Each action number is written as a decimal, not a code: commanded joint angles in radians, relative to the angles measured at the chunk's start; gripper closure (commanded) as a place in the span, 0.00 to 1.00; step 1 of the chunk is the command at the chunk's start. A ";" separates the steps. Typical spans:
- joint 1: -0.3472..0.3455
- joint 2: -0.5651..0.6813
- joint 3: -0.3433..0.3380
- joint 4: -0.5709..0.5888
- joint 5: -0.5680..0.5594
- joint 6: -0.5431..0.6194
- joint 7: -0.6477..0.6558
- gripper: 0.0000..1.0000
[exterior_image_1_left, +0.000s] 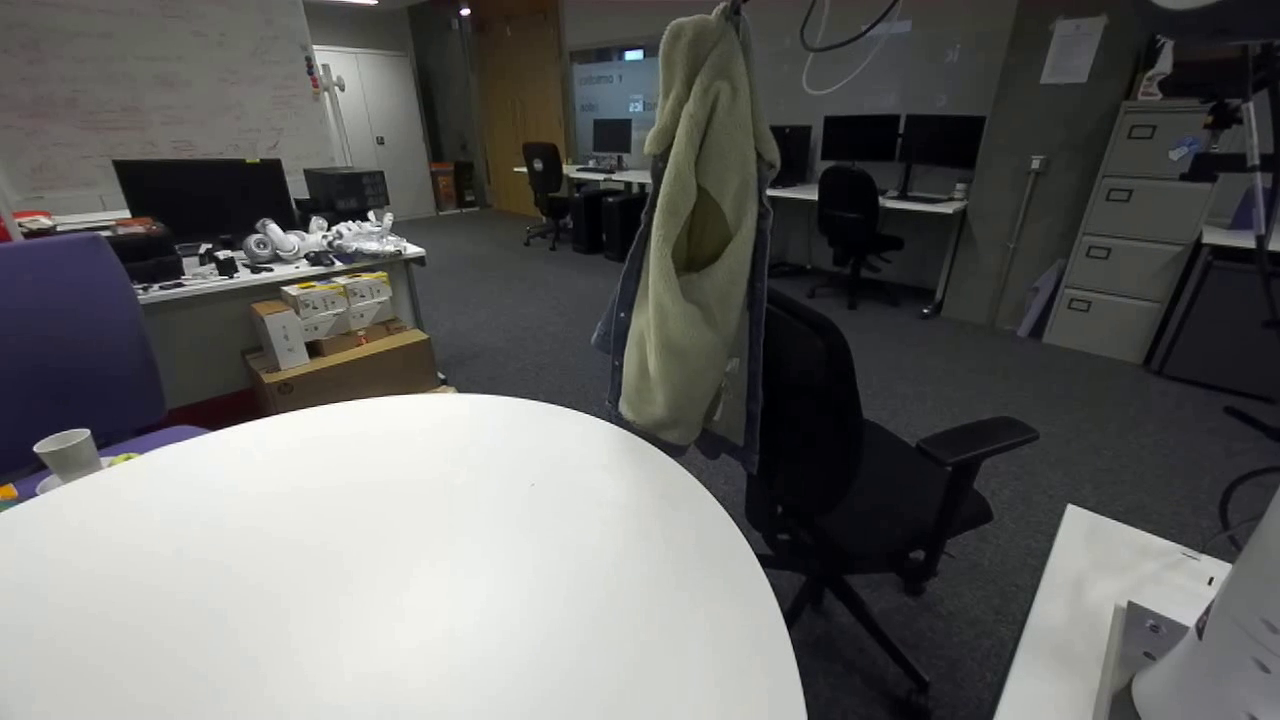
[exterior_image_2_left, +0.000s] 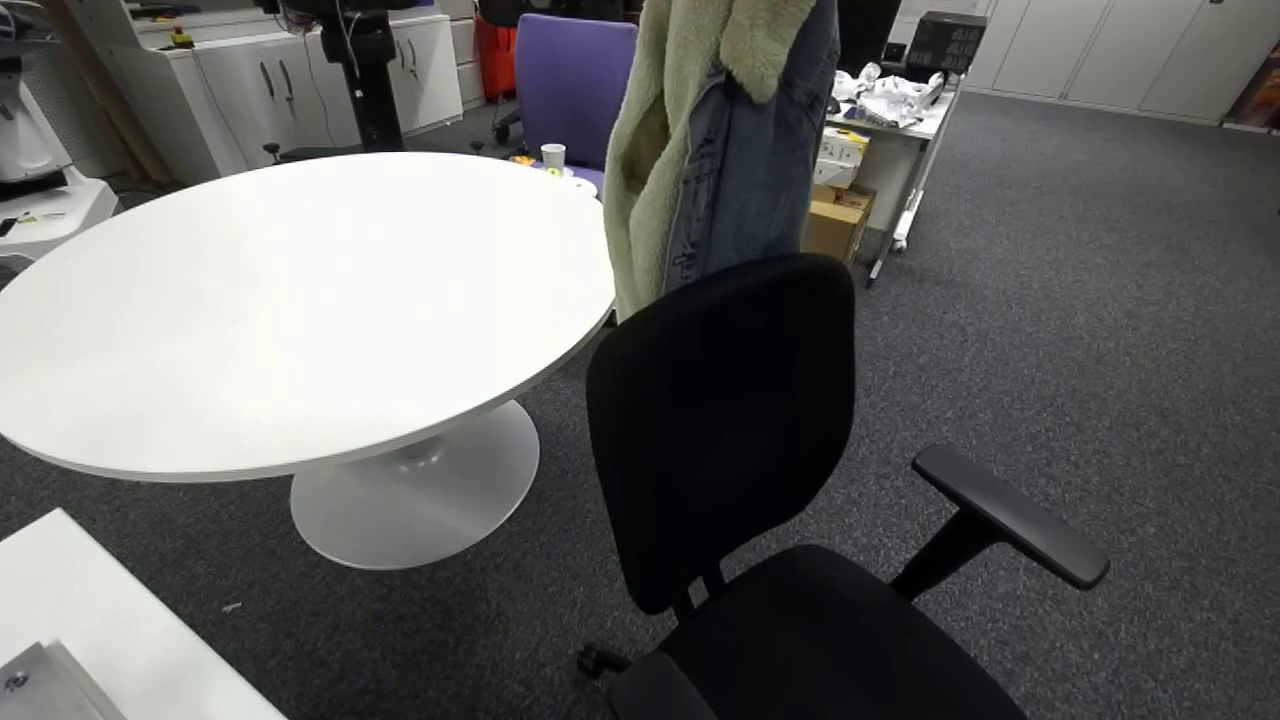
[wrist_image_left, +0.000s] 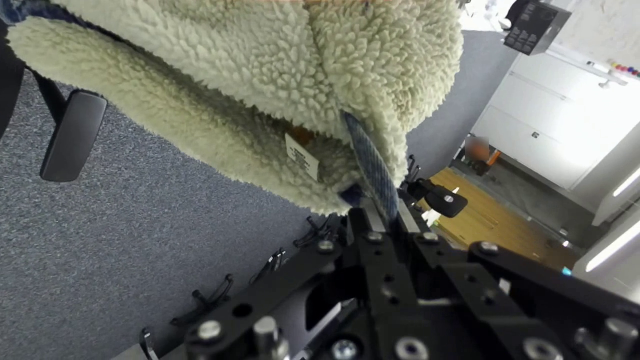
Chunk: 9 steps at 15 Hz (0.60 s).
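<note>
One fleece-lined denim jacket (exterior_image_1_left: 690, 250) hangs, in an exterior view, beside the edge of the round table (exterior_image_1_left: 430, 560) and near a black chair (exterior_image_1_left: 815, 420). The arm's base (exterior_image_1_left: 1220, 650) stands back from the corner of a white stand (exterior_image_1_left: 1080, 600); the links above it are out of frame, so I cannot read the elbow's bend.

In an exterior view, the jacket's denim side (exterior_image_2_left: 755, 180) drops behind the chair's backrest (exterior_image_2_left: 730, 420), alongside the table edge; contact with either cannot be told. Advised handling: raise the jacket clear of edge and backrest before any sideways travel, then move slowly to limit swing.

In the wrist view, the gripper (wrist_image_left: 391, 216) is closed to the thickness of the narrow denim strip (wrist_image_left: 370, 160) it clamps; the remaining cloth falls away toward the upper left. The bite appears small for the load below, so apply full grip force and avoid sharp wrist turns, which could work the strip loose.

Pose: the gripper occupies the bottom of the view, pointing up into it. The floor (wrist_image_left: 150, 240) and white doors (wrist_image_left: 550, 110) lie slanted, so I judge the wrist rolled off level.
</note>
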 joint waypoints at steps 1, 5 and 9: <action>-0.058 0.034 -0.019 0.179 0.049 -0.009 0.026 0.98; -0.143 0.049 -0.048 0.227 0.113 -0.019 0.068 0.98; -0.264 0.066 -0.084 0.213 0.203 -0.045 0.086 0.98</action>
